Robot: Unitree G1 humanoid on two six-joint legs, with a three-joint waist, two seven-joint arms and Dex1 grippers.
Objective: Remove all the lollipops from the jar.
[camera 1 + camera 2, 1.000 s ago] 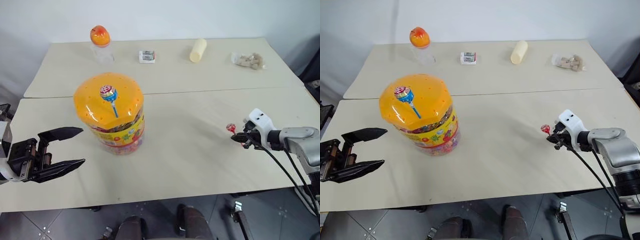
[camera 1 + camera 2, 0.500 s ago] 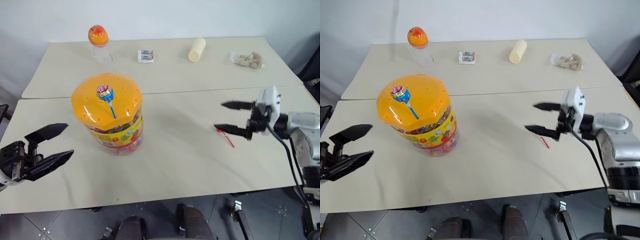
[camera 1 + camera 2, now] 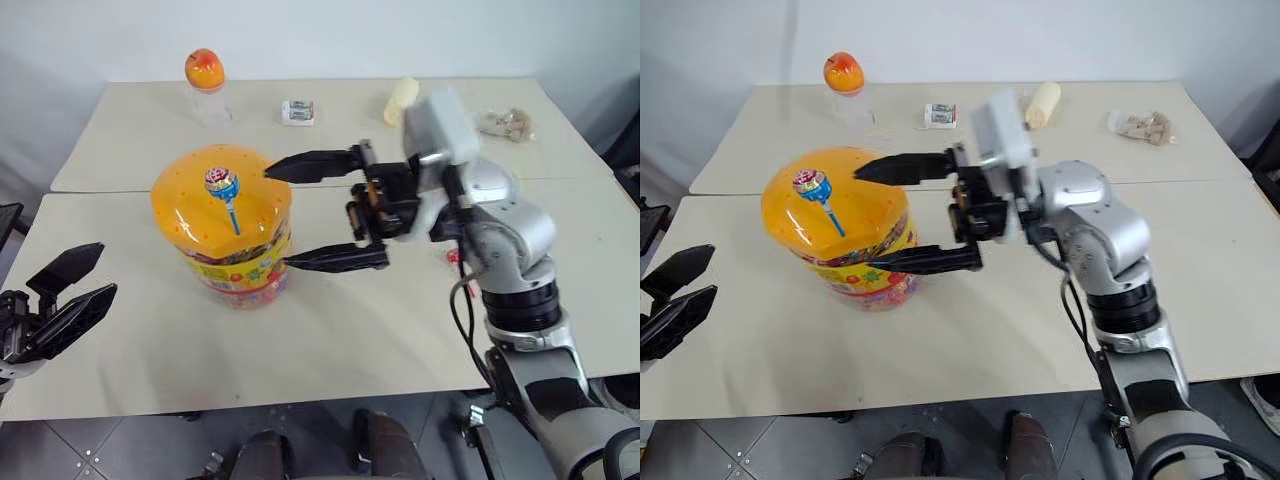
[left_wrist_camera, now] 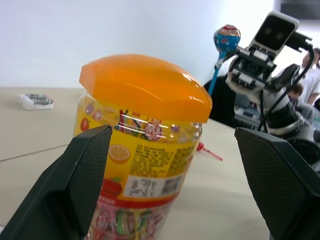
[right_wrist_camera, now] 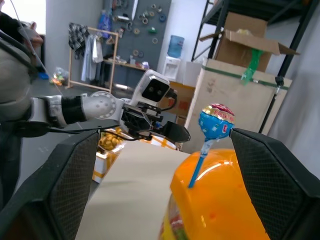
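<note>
Left eye view, right gripper wide open, empty, beside jar

far edge: red-orange fruit on clear cup | small packet | cream roll | snack bag

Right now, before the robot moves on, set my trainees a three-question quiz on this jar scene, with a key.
1. True or false: the right pincer is shut on the blue-stick lollipop.
2. Where does that lollipop stand? A in the jar lid, B on the table, C in the left pincer.
3. What colour is the lollipop lying on the table?
Key: 1 false, it is open; 2 A; 3 red.
</note>
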